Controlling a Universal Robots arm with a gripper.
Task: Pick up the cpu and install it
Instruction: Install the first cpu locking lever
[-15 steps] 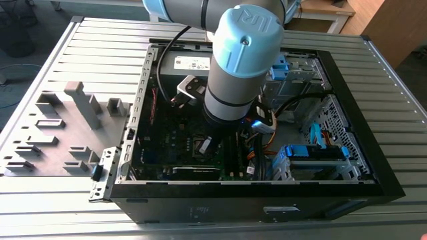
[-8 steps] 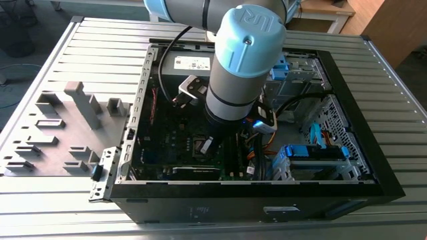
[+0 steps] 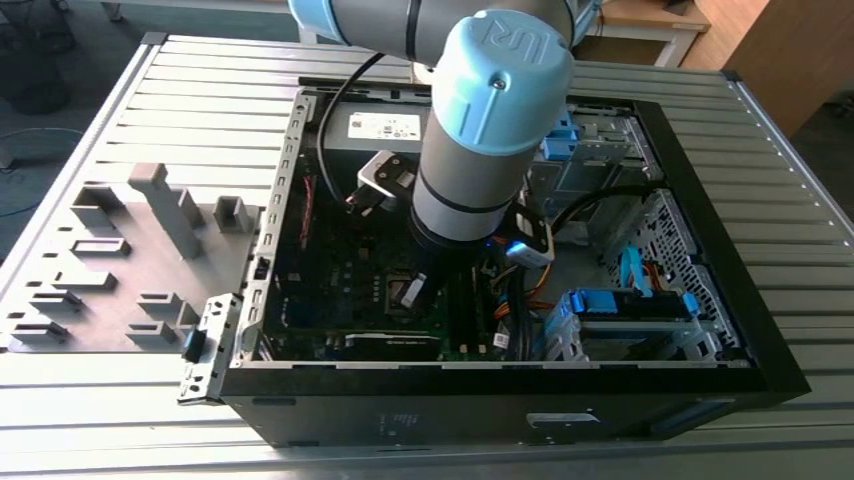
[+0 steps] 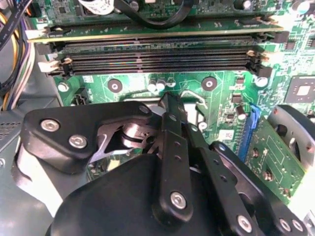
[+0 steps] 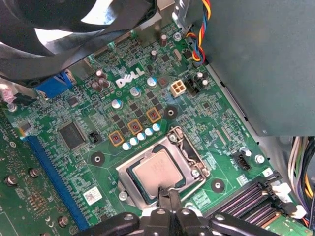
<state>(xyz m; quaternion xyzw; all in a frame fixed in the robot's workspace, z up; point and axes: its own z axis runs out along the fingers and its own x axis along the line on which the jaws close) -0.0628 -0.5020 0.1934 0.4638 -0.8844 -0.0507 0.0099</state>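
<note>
The cpu [image 5: 156,173] lies flat inside the motherboard [image 5: 98,128] socket. The gripper [image 5: 169,192] hangs directly over the cpu's edge, its fingers [image 5: 173,200] pressed together, holding nothing.

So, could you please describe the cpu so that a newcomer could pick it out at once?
Look inside the open computer case at the green motherboard. Near its middle, a metal-framed socket holds the cpu, just ahead of the gripper. Unlike the dark soldered chips nearby, its top is a plain silver-grey square.

Open computer case [image 3: 747,385] on slatted table [image 3: 200,100]; grey fixture tray [image 3: 120,260] beside it; green motherboard [image 5: 98,118], possibly fan [image 5: 74,24] above.
</note>
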